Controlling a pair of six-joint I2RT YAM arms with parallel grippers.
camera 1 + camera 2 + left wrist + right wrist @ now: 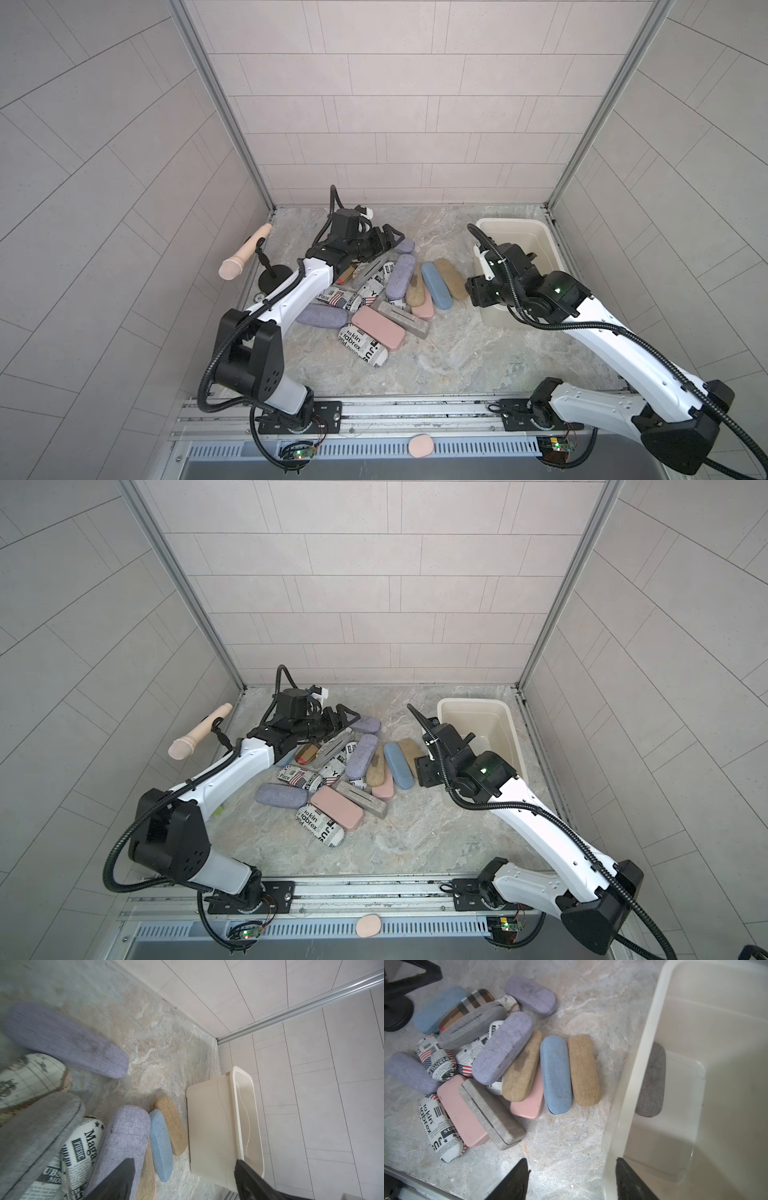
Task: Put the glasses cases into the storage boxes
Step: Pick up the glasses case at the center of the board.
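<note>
Several glasses cases (374, 291) lie piled mid-table, among them a purple one (400, 282), a blue one (436, 286), a tan one (451, 278), a pink one (378, 326) and a newspaper-print one (363, 345). The cream storage box (515, 226) stands at the back right, also in a top view (473, 702). One grey case (651, 1080) lies inside it. My left gripper (392, 241) hovers open and empty over the pile's back edge (184, 1160). My right gripper (571, 1163) hangs open and empty above the box's near rim (643, 1053).
A beige handle-shaped object (245, 257) on a black stand (274, 278) sits at the table's left edge. A pink oval pad (420, 445) rests on the front rail. Tiled walls close in the back and both sides.
</note>
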